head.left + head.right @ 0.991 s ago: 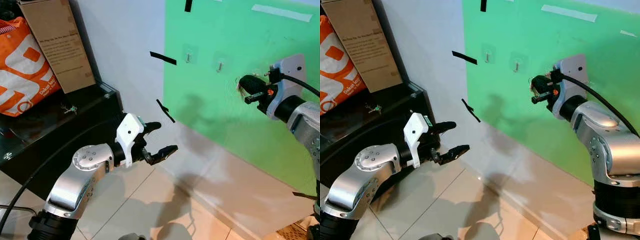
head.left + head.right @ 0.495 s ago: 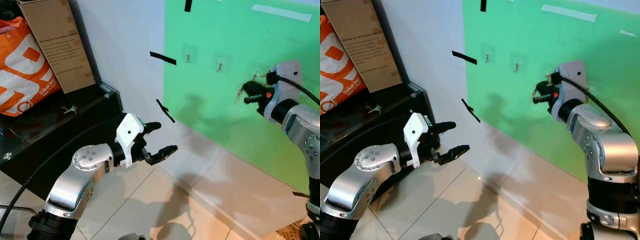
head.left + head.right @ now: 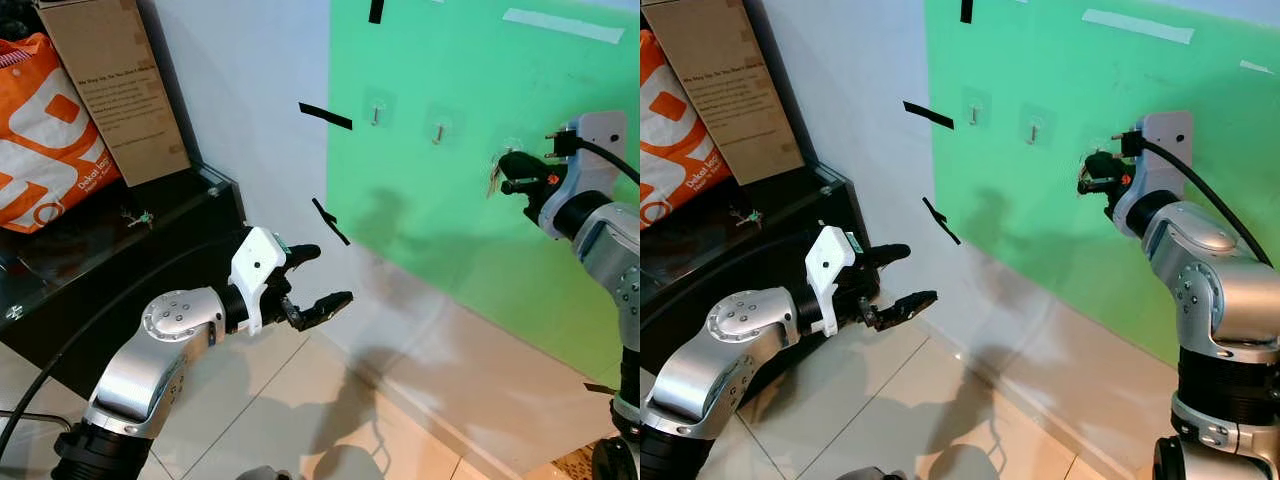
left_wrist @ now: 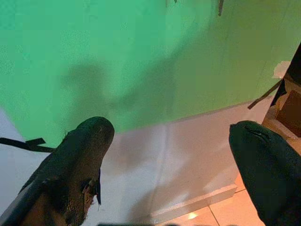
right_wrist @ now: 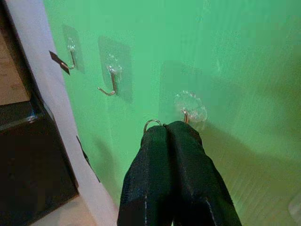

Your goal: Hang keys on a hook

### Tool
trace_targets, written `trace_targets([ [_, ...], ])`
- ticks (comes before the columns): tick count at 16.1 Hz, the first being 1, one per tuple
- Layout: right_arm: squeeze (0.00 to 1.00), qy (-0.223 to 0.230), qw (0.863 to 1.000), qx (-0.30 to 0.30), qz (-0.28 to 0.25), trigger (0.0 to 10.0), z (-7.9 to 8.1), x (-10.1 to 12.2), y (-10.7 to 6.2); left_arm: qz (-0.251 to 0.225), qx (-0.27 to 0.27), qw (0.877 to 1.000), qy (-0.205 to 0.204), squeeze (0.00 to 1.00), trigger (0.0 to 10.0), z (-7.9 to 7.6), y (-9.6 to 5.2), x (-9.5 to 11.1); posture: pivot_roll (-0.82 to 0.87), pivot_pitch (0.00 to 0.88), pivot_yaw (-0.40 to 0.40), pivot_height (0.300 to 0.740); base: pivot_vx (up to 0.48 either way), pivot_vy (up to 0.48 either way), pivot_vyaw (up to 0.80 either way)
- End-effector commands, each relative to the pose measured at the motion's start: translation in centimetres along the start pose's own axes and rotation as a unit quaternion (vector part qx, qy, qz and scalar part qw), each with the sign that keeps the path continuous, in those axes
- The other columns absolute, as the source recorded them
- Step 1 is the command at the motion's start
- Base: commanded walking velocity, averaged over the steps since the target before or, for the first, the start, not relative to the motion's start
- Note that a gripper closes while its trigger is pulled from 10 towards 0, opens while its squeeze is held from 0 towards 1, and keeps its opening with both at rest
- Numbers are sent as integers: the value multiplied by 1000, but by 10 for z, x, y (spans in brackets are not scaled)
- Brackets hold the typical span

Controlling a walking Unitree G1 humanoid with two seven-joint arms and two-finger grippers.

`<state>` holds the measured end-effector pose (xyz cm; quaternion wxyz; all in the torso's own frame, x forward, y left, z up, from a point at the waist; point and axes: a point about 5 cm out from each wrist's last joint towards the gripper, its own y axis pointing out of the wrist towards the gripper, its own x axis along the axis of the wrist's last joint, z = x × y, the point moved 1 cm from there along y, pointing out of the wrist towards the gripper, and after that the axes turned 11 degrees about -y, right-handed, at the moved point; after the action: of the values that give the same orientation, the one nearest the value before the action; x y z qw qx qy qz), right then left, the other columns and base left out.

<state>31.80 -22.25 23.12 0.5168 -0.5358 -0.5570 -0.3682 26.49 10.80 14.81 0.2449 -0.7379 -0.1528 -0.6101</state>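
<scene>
The right gripper (image 5: 171,129) sits at the right of the head views, raised against the green wall panel (image 3: 560,90), its 2 black fingers (image 5: 155,160) pressed together on a thin metal key ring (image 5: 151,123) that pokes out just above the fingertips. The ring lies just beside a clear adhesive hook (image 5: 188,110) stuck to the panel; whether the ring is already over the hook or merely next to it cannot be told from these angles. In the left eye view the keys (image 3: 493,180) show as a small pale dangle at the gripper's tip, too small to make out further. 2 more hooks (image 3: 376,115) (image 3: 438,132) are fixed to the panel in the upper middle of the frame, apart from the gripper. The left gripper (image 3: 318,278) hangs in the lower middle of the frame over the tiled floor (image 3: 300,420), fingers spread wide, holding nothing. At the upper left, an orange bag (image 3: 45,140) and a brown cardboard box (image 3: 115,85) rest on a black cabinet (image 3: 110,260). Short strips of black tape (image 3: 326,117) mark the white wall.
</scene>
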Motion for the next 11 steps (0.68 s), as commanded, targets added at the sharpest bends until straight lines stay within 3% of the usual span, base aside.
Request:
trace_targets([
  [1,0,7,1000,-2,5,10000,0,0,0,1,-5,1000,9,0,10000,-2,-1,2,-82,0,29,740,0,0,0],
  [7,0,36,996,-54,68,10000,-6,-24,5,-7,-9,1000,10,0,10000,-3,-2,7,-76,0,27,740,0,0,0],
  [11,0,42,994,-64,82,10000,-6,-32,4,-9,-11,1000,10,0,10000,-3,-2,8,-77,0,30,740,0,0,0],
])
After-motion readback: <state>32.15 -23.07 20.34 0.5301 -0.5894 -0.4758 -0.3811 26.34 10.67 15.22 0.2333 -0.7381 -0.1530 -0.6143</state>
